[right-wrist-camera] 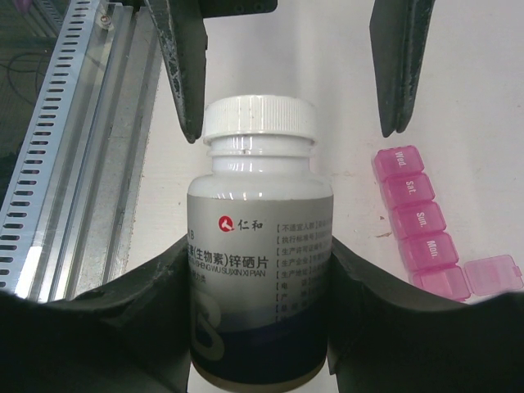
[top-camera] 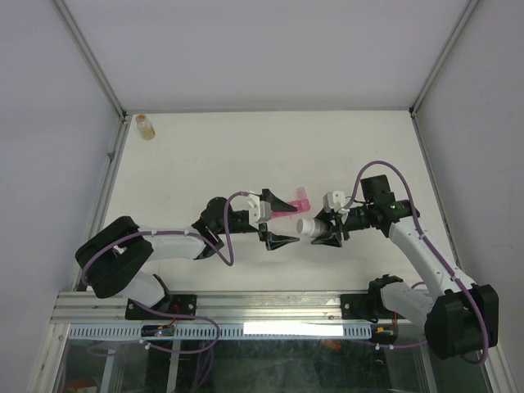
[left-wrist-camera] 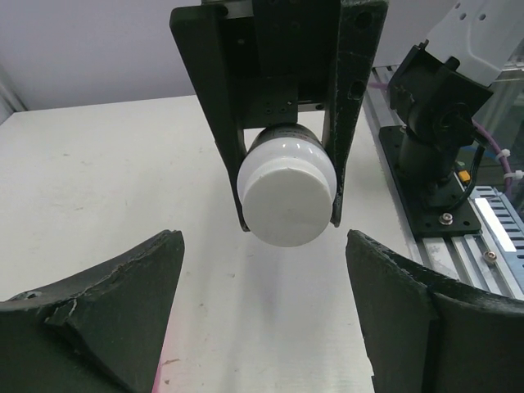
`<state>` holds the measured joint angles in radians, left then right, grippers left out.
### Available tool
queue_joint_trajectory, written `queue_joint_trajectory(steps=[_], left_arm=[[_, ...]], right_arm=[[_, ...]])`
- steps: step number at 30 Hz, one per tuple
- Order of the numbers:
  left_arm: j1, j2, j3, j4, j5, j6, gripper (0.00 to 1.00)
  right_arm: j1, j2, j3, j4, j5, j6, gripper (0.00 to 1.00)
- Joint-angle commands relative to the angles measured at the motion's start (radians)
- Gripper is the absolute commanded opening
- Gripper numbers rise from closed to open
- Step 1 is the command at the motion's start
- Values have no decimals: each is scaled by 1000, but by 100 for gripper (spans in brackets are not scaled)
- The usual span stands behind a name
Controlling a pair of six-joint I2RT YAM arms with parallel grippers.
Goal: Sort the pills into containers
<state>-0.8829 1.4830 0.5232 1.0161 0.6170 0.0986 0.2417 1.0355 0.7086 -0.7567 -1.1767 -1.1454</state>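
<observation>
Right gripper (right-wrist-camera: 260,243): clamped on the body of the white bottle (right-wrist-camera: 260,205), one dark finger against each side of the label.
White bottle: held off the table (top-camera: 246,155), lying sideways, with its cap (left-wrist-camera: 286,196) turned towards the left arm. The label carries Chinese lettering and a small red mark.
Left gripper (left-wrist-camera: 264,239): jaws apart, facing the cap head-on.
Left fingers (right-wrist-camera: 184,74): one stands on each side of the cap, with a gap to it on both sides. From the right wrist neither looks to be touching it.
Containers (right-wrist-camera: 413,217): a pink organiser strip lying flat on the table, just beside the bottle. From above it is just beyond the two grippers, nearest the left one.
Container lids: four are shut, lettered Wed., Sat., Sun. and Mon. At the end nearest the right wrist a pink flap (right-wrist-camera: 491,274) lies open to the side.
Pills: I cannot make any out, in the strip or on the table.
Amber bottle (top-camera: 146,126): upright in the far left corner of the table, well apart from everything else.
Rail (right-wrist-camera: 74,147): slotted aluminium along the near edge of the table, where both arm bases are bolted.
</observation>
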Motion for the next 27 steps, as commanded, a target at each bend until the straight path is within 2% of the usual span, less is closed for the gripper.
queue_joint_trajectory(steps=[1,12,22,27], left_arm=[[-9,4,42,76,57,-19,80],[-28,33,79,58,26,-27,70],[-30,35,81,85,39,-91,50],[-31,29,52,141,47,-215,37]], right_arm=[[-5,-5,23,17,-35,-10,0],[-5,-3,23,16,-35,-10,0],[-5,-1,23,17,-33,-10,0],[-5,-1,24,17,-31,-10,0]])
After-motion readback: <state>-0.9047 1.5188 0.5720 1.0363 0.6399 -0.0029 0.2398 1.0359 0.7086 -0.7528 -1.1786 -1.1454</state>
